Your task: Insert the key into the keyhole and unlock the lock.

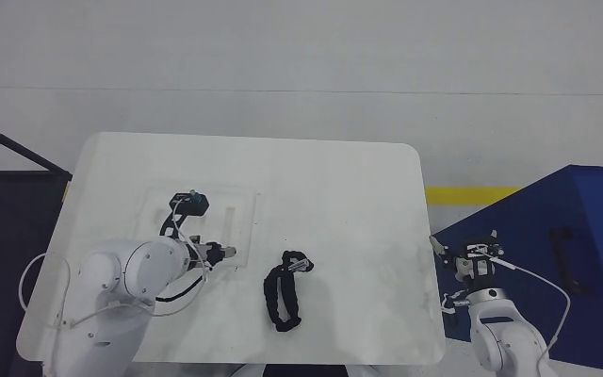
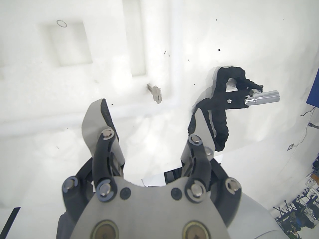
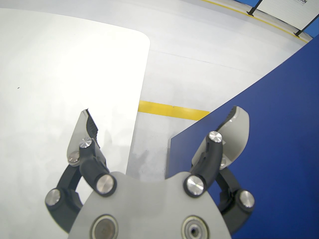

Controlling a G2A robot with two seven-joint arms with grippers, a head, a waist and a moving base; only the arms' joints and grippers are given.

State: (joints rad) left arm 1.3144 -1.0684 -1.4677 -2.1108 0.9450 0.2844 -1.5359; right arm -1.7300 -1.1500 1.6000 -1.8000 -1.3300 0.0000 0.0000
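A small silver key (image 2: pixel 155 93) lies flat on the rim of a white foam tray (image 2: pixel 109 50), just ahead of my left gripper (image 2: pixel 149 108), which is open and holds nothing. The lock (image 2: pixel 221 100) is a black fabric-covered loop with a shiny metal cylinder (image 2: pixel 261 97) at one end. It lies on the table beside the tray, in the top view (image 1: pixel 285 292) near the front middle. My left gripper (image 1: pixel 221 253) is over the tray's near edge. My right gripper (image 3: pixel 160 111) is open and empty, off the table's right edge (image 1: pixel 471 254).
The foam tray (image 1: pixel 240 212) has rectangular recesses; one holds a thin metal ring (image 2: pixel 61 23). A blue panel (image 1: pixel 537 226) stands right of the table, close to my right gripper. A yellow floor line (image 1: pixel 466 194) runs behind it.
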